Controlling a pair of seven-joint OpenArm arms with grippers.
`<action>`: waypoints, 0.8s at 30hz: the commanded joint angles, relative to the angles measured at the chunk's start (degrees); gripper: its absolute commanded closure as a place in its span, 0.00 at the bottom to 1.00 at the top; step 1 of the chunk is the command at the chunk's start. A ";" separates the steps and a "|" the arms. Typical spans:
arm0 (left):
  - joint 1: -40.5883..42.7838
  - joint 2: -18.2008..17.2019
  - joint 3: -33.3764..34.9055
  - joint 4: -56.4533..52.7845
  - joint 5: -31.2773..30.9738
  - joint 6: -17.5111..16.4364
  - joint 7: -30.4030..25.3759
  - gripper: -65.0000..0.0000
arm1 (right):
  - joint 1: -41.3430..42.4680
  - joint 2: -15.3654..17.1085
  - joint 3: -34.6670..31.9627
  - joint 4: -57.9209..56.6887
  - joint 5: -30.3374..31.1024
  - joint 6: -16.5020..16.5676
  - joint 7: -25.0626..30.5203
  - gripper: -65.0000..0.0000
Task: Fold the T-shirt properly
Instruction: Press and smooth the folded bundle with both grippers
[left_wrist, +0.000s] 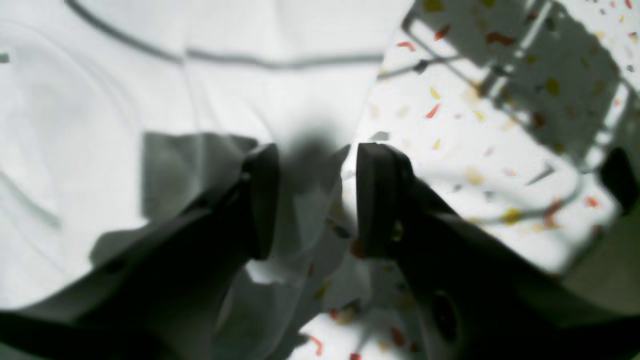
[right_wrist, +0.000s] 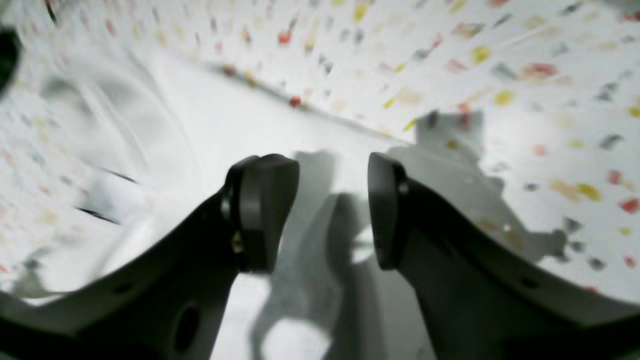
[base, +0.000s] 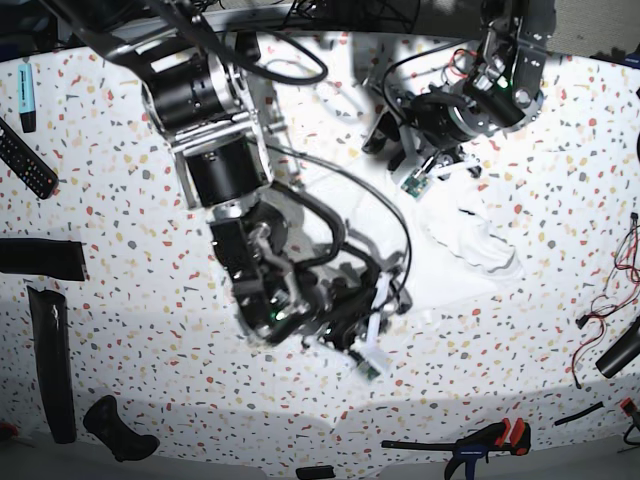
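The white T-shirt lies rumpled on the speckled table, partly under both arms. In the left wrist view the T-shirt fills the left side, and its edge runs down between the fingers. My left gripper hangs open just above that edge, with a soft fold of cloth below the gap. In the right wrist view my right gripper is open over flat white T-shirt cloth, and bare table lies beyond. Neither gripper holds anything that I can see.
A remote control and a blue marker lie at the far left. Black straps lie at the lower left. A clamp is by the front edge. Loose wires trail at the right.
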 joint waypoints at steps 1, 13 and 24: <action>-0.26 -0.09 -0.07 0.94 1.11 0.04 -1.18 0.61 | 2.40 -0.39 -0.79 -0.92 -0.63 0.30 1.49 0.57; -2.58 -10.05 -0.07 -8.52 7.13 9.60 -10.19 0.61 | 1.81 2.58 -4.31 -3.32 8.26 0.30 -12.44 0.57; -12.11 -10.32 -0.15 -13.53 7.13 9.64 -11.23 0.61 | -3.61 8.15 -4.28 0.68 15.21 0.30 -18.84 0.57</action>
